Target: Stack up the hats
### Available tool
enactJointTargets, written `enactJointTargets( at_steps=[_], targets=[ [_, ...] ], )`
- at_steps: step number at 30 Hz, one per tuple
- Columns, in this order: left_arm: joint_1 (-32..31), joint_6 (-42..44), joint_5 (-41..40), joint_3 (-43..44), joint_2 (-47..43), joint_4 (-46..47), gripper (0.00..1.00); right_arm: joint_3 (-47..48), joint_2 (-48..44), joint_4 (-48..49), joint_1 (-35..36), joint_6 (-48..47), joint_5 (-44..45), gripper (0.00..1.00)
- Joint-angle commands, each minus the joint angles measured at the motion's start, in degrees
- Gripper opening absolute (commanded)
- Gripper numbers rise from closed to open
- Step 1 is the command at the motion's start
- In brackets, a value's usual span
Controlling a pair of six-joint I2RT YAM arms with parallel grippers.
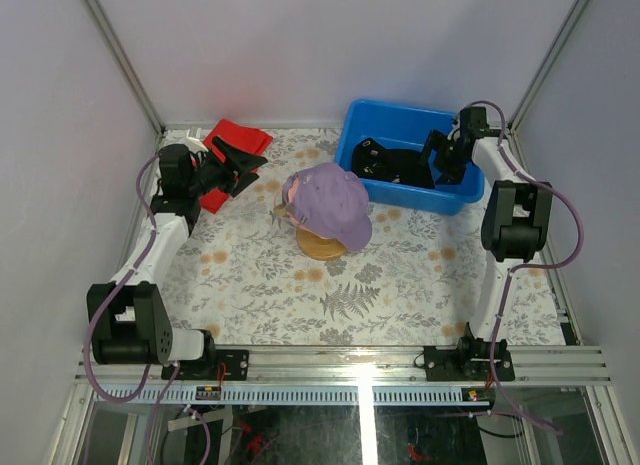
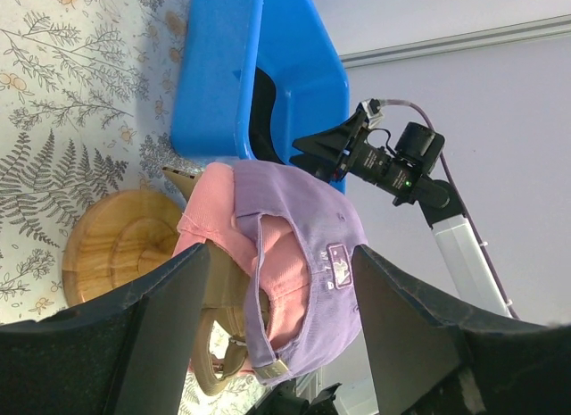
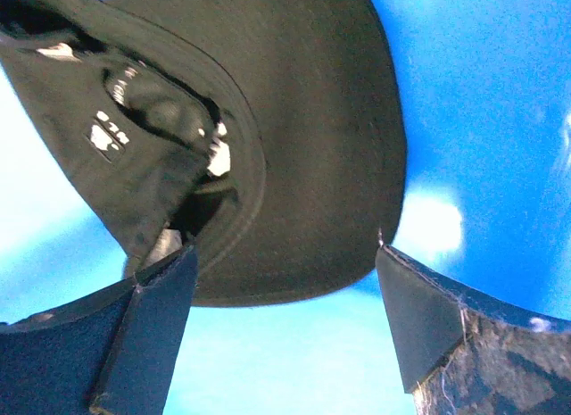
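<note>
The table (image 1: pixel 400 285) is covered with a grey floral cloth. Near its middle stands a wooden stand (image 1: pixel 322 247) with three hats stacked on it. The purple cap (image 1: pixel 335 200) sits on top, its brim pointing toward the near right. The pink cap (image 2: pixel 214 210) lies directly under it, showing through the purple cap's rear opening in the left wrist view. The tan cap (image 2: pixel 221 294) is lowest, with its strap and buckle hanging below the other two.

The black cap (image 3: pixel 294 147) lies apart from the stack, inside a blue bin (image 1: pixel 420 200) at the far right corner of the table. It is turned so that its inner side and labels face the right wrist camera.

The right gripper (image 3: pixel 285 250) hangs inside the bin just over the black cap. Its fingers stand wide apart on either side of the brim and are not closed on it; I cannot tell whether they touch the fabric.

The left gripper (image 2: pixel 278 254) hovers near the far left corner, beside a folded red cloth (image 1: pixel 245 137). It points across the table toward the stack. Its fingers are partly spread and hold nothing.
</note>
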Motion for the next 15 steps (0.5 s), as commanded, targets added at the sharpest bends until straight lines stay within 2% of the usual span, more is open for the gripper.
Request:
enactJointTargets(
  at_steps=[1,7,15],
  targets=[
    [0.3,-1.2,1.3,-1.0,0.5,5.0,0.65,1.8,-2.5,-11.4,1.2,0.3,3.6,0.88],
    [0.3,-1.6,1.7,-1.0,0.7,5.6,0.65,11.1,3.8,-21.5,2.6,-0.7,3.8,0.90],
    [0.3,-1.9,2.0,-1.4,0.2,6.0,0.65,14.0,9.0,-21.0,5.6,3.2,-0.8,0.91]
  ],
)
